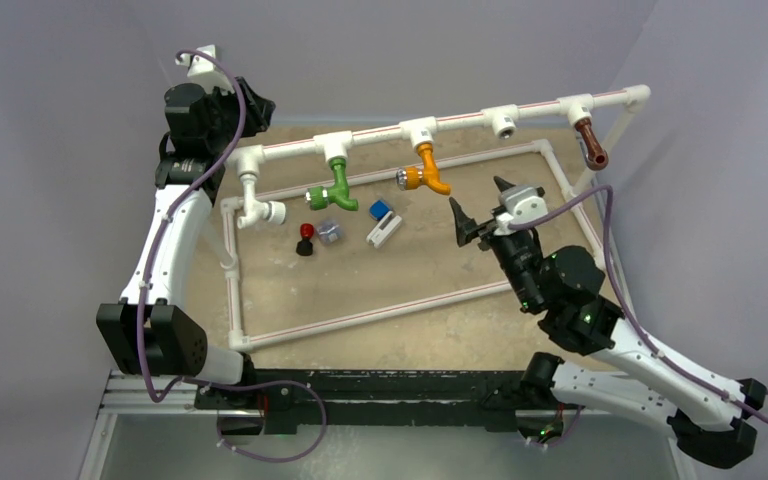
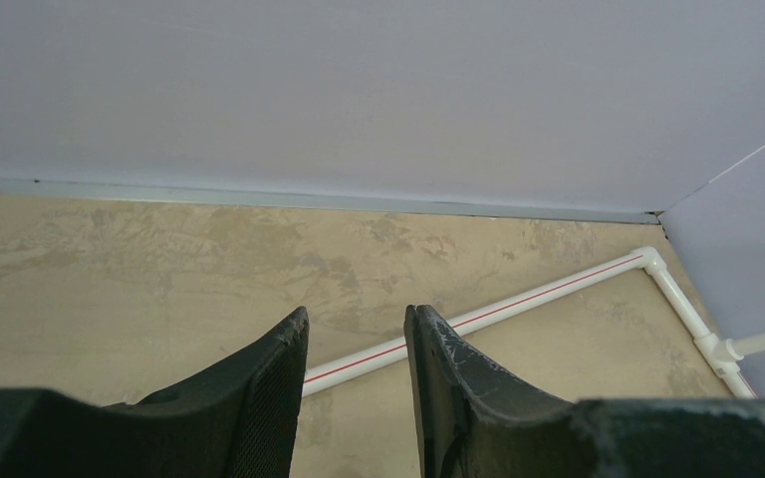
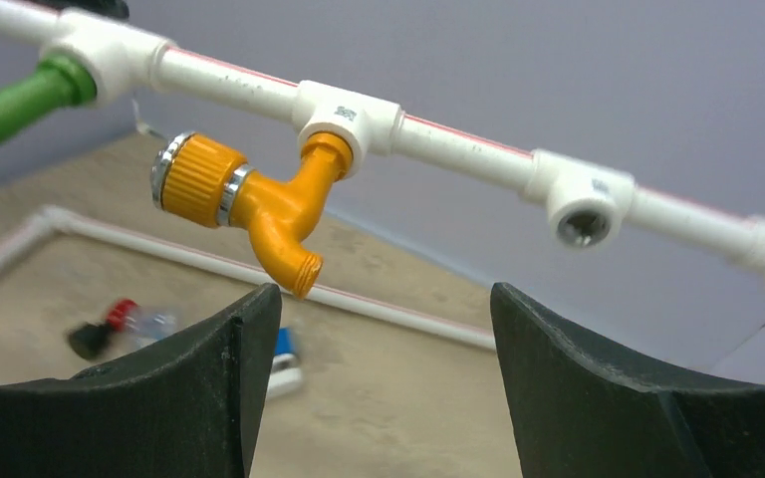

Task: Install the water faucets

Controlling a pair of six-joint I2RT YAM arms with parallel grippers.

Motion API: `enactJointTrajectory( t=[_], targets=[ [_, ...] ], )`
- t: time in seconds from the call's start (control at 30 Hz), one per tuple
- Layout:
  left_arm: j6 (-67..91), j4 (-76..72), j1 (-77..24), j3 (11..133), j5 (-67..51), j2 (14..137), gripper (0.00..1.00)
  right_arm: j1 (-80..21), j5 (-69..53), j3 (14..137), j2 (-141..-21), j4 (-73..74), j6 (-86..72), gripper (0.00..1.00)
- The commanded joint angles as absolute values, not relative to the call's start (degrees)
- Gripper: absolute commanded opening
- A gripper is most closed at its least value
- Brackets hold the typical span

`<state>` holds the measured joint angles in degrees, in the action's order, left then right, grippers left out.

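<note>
The orange plastic faucet (image 3: 259,204) with its ribbed, silver-ringed cap hangs from a white tee socket (image 3: 347,112) on the raised white pipe rail (image 3: 458,144), and it lies just ahead of and above the right gripper (image 3: 386,291), off to the left of the line between the jaws rather than centred. Its threaded stem runs up into the tee. Its body slants from the cap down to the spout, whose tip is close over the finger (image 3: 229,378) on the left of the right wrist view, though I cannot tell whether the two touch. The right jaws stand wide apart with nothing between them. To close on the faucet body, the gripper would probably need to shift toward the cap side and rise. The right arm is clearly the nearer one: it reaches forward over the tan table (image 1: 410,280) with the wrist tipped upward at the rail. To the right of the orange faucet's tee is an empty socket (image 3: 583,204). The green faucet (image 3: 10,105) hangs from the tee to the left, and the brown faucet (image 1: 590,145) hangs near the rail's far right end. The left gripper (image 2: 356,317) is well apart from all of this, raised at the far left corner and aimed at the back wall, its jaws a little apart and holding nothing.
</note>
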<state>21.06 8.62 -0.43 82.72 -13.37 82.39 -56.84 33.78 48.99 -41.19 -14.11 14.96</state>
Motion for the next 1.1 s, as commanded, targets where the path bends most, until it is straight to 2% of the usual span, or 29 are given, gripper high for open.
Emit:
enactJointTrajectory(
  t=[0.0,0.23,0.4,0.77,1.07],
  targets=[
    [21.88,17.34,0.00,78.22,-14.84,86.84,0.40,-56.83,26.33,53.97,-43.47,-9.61,40.20,0.78],
    [21.97,17.30,0.00,78.24,-15.14,86.79,0.40,-56.95,24.89,57.48,-49.73,-6.24,55.98,0.79],
    [22.06,17.31,1.14,78.22,-15.47,86.92,0.40,-57.66,23.83,58.92,-52.81,-6.58,61.41,0.79],
    [22.21,17.22,1.49,78.22,-15.68,87.10,0.40,-60.74,33.90,50.21,-57.84,-30.68,82.55,0.80],
    [22.32,17.31,1.68,78.21,-15.82,87.28,0.40,-60.88,36.88,51.15,-63.54,-39.50,87.56,0.74]
  ],
)
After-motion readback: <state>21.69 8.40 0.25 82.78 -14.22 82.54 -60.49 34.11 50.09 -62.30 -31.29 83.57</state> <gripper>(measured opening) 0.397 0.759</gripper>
